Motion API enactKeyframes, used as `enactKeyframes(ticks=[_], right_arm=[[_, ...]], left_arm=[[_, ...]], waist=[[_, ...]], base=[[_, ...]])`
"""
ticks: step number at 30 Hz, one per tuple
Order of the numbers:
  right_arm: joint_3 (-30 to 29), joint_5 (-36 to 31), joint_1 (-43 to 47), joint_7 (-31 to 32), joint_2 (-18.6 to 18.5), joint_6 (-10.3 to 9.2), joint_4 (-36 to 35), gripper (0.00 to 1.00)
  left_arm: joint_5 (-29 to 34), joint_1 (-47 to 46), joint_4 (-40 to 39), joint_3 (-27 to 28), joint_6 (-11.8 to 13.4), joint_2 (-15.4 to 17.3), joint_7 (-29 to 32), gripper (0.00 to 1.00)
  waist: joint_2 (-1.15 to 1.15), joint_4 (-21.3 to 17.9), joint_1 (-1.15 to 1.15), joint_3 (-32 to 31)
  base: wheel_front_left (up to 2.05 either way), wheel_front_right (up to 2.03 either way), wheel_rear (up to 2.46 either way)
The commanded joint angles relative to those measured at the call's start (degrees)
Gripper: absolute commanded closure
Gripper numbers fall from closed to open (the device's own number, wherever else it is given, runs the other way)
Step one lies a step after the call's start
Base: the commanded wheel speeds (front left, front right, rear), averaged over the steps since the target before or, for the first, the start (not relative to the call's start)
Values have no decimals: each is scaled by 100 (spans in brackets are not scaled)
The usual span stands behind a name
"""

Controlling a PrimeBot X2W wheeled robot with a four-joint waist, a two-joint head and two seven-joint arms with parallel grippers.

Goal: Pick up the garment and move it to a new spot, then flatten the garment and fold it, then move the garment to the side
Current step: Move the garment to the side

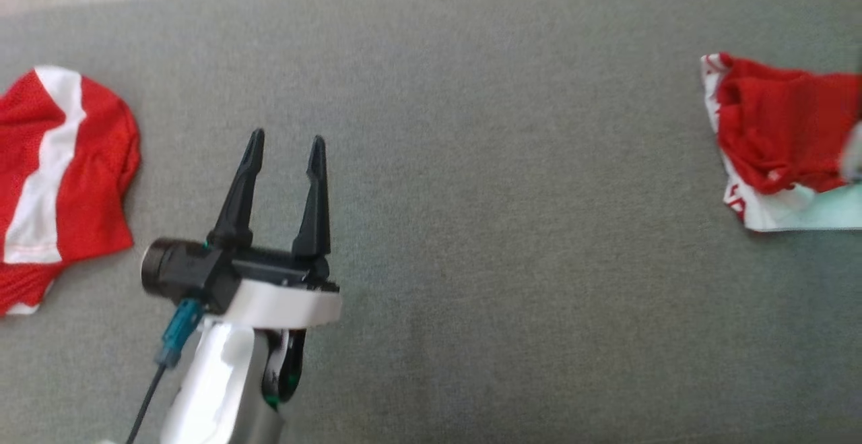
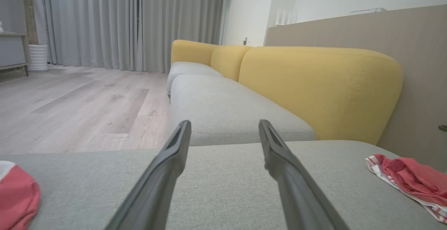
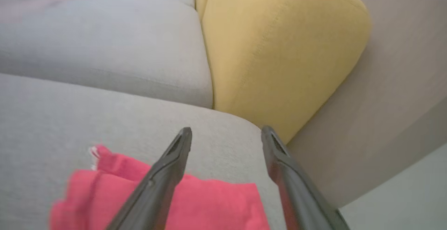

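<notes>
**Right gripper [image 3: 226,128] hanging open above the folded garment [image 3: 216,205]**

Its two dark fingers are standing well apart with nothing clamped between them. The red cloth is lying blurred beneath them, and whether a finger is touching it I cannot tell.

In the head view the folded garment [image 1: 781,127] is sitting at the far right of the grey cushion [image 1: 505,228]. It is showing as a thick, rumpled packet of red mesh, with a white hem bearing red marks running down its left side and along its lower edge. The left wrist view is showing it [image 2: 412,179] low and crumpled, its striped hem facing outward. It is near the cushion's corner by the yellow backrest [image 3: 279,48].

The left gripper [image 1: 286,137] is hovering over bare cushion, fingers spread and empty, well apart from the packet. A second red garment [image 1: 101,174] with a broad white stripe is lying at the cushion's left edge.
</notes>
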Motion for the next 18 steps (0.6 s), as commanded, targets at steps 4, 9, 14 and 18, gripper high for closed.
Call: enactKeyframes(ticks=[4,9,14,18], right_arm=[[189,372,-176,-121,500,-5,-653,0],[451,925,195,-63,1145,-5,-1443,0],[641,1450,1062,-11,1454,-5,-2278,0],[742,1761,1874,-115,1768,-5,-2878,0]], left_arm=[[-54,183,-243,307,70,40,-29,0],[-56,494,-289,316,90,40,-29,0],[-91,790,-268,295,71,40,-29,0],[-118,971,-215,349,92,40,-29,0]], waist=[[0,-92,0,-517],[0,-57,0,-942],[0,64,0,-1182],[0,141,0,-1288]], base=[[0,0,0],[0,0,0],[0,0,0],[0,0,0]])
